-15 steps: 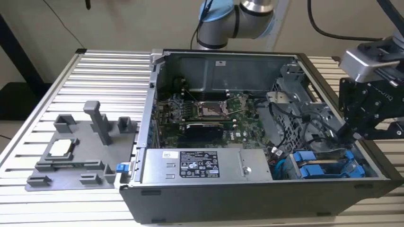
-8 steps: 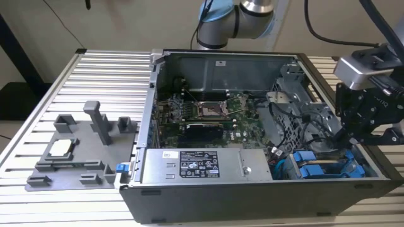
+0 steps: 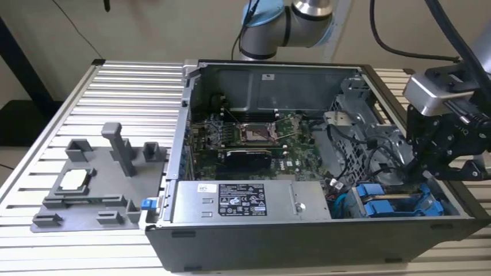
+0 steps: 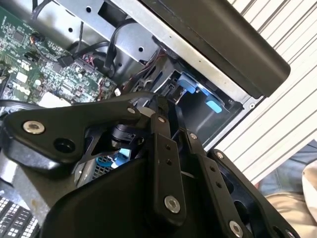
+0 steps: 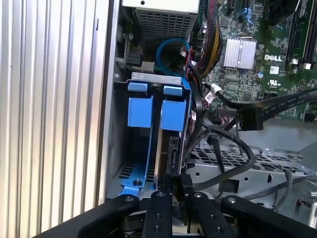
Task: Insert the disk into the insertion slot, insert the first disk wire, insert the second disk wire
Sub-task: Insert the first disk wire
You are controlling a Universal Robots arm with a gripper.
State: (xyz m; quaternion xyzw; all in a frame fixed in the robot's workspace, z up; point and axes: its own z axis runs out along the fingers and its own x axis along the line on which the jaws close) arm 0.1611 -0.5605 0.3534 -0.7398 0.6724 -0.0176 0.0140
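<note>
The arm (image 3: 288, 23) is cut off at the top of the exterior view, and the dark front wall of the open computer case (image 3: 307, 241) hides the lower part of what sits in its corner. To the exterior view's left of the case, on the slatted table (image 3: 130, 86), lies one grey fixture plate (image 3: 77, 219), right beside the case. Inside the case, going from the exterior view's left, come one green motherboard (image 3: 203, 152) and one grey power-supply box (image 3: 307, 204) against the front wall. Then comes the insertion slot (image 5: 153, 78), in the case's corner at the exterior view's right. Two blue-fronted frames stand side by side in that cage. One is the disk (image 5: 173, 116), seated in the slot with only its blue front and a thin connector edge showing; its label and silver face are hidden. Just beside it, nearer the case wall, is a second blue carrier (image 5: 138, 111). One gripper (image 3: 420, 169) (image 5: 174, 182) reaches into the case at the disk's connector edge. Its jaws are drawn close together, and its own dark body hides whether anything is pinched between them. One black plug (image 5: 247, 119) on a flat cable lies free over the motherboard, apart from the disk. Black cables tangle beside the cage; their number cannot be made out.
</note>
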